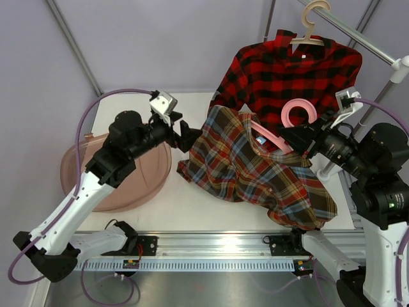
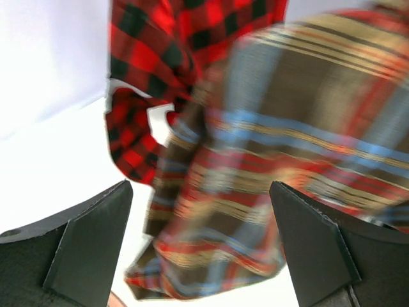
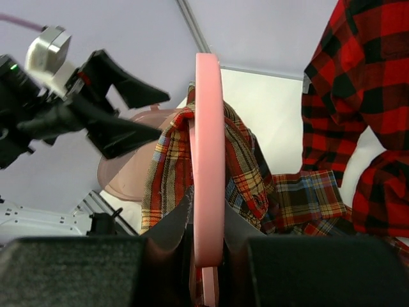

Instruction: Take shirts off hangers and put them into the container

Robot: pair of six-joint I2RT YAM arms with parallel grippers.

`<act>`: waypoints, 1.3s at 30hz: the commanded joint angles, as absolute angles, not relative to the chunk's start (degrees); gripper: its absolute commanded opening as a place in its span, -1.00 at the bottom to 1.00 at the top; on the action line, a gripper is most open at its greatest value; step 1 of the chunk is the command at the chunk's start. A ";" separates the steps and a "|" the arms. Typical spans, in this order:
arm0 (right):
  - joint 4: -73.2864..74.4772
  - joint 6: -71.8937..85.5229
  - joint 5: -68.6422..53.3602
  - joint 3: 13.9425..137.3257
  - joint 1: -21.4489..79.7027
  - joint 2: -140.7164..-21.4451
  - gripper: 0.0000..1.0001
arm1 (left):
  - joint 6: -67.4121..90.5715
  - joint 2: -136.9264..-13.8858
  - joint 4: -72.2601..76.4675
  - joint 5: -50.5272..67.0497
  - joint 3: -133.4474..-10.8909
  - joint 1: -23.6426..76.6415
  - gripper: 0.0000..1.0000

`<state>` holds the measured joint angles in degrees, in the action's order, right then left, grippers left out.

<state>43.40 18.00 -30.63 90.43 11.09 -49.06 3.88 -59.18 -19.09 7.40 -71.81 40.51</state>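
The brown, orange and blue plaid shirt (image 1: 255, 173) drapes from the pink hanger (image 1: 297, 115) down onto the white table. My right gripper (image 1: 299, 138) is shut on that hanger's hook (image 3: 209, 153), holding it edge-on with the shirt (image 3: 246, 173) hanging behind it. Wide open, my left gripper (image 1: 186, 135) hovers at the shirt's left edge; the blurred plaid cloth (image 2: 307, 128) lies ahead of its jaws, not between them. The red-and-black shirt (image 1: 287, 73) hangs on the beige hanger (image 1: 311, 25). The pinkish container (image 1: 134, 182) sits at the left, partly under the left arm.
The grey rack pole (image 1: 358, 35) carries the beige hanger at the back right, and its upright post (image 1: 370, 102) stands beside my right arm. A red-and-black sleeve (image 2: 134, 137) dangles near the left gripper. A metal rail (image 1: 211, 246) runs along the table's near edge.
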 commanded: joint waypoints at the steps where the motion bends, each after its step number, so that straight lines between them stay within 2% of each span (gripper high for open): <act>1: 44.11 18.72 -34.80 93.34 11.07 -47.55 -1.00 | 1.14 -60.90 -11.70 21.15 -71.19 31.77 0.88; 5: 44.91 19.25 -38.58 94.57 10.99 -46.50 -1.00 | 6.41 -63.71 -3.88 44.58 -69.70 22.60 0.83; 8: 45.53 19.34 -39.72 95.54 11.07 -45.88 -1.00 | 11.15 -65.47 2.52 55.84 -68.74 21.09 0.78; 11: 45.70 19.42 -40.69 95.63 11.07 -45.79 -1.00 | 20.72 -66.35 17.46 63.86 -65.49 21.18 0.78; 16: 45.00 19.60 -41.92 95.01 11.07 -45.62 -1.00 | 33.38 -69.34 33.35 72.59 -62.85 21.27 0.75; 22: 44.91 19.43 -41.14 94.83 11.07 -45.70 -1.00 | 40.69 -67.50 41.92 76.72 -60.82 21.27 0.75; 25: 45.61 18.64 -40.26 95.10 11.07 -45.62 -1.00 | 39.74 -66.02 39.74 77.26 -60.82 21.27 0.72; 27: 46.57 18.20 -38.94 95.27 11.07 -45.70 -1.00 | 29.00 -64.52 24.86 74.46 -62.39 20.40 0.70; 29: 47.46 17.41 -38.06 95.89 11.07 -45.88 -1.00 | 15.29 -60.48 10.09 60.79 -65.46 20.21 0.74; 30: 48.07 17.14 -37.45 96.24 11.07 -45.88 -1.00 | 13.64 -59.25 1.49 54.90 -66.00 20.13 0.75; 31: 48.25 16.79 -37.18 96.50 10.99 -45.97 -1.00 | 13.28 -57.41 0.10 45.71 -66.01 20.04 0.75; 34: 48.87 16.61 -37.18 97.38 11.07 -46.32 -1.00 | 11.34 -55.64 -5.00 33.90 -66.27 19.69 0.78; 36: 48.78 16.87 -37.88 97.56 11.07 -46.41 -1.00 | 10.90 -54.50 -5.62 31.65 -65.66 19.51 0.79; 39: 48.78 17.23 -38.58 97.65 11.07 -46.58 -1.00 | 11.77 -55.54 -3.08 39.96 -65.56 19.16 0.82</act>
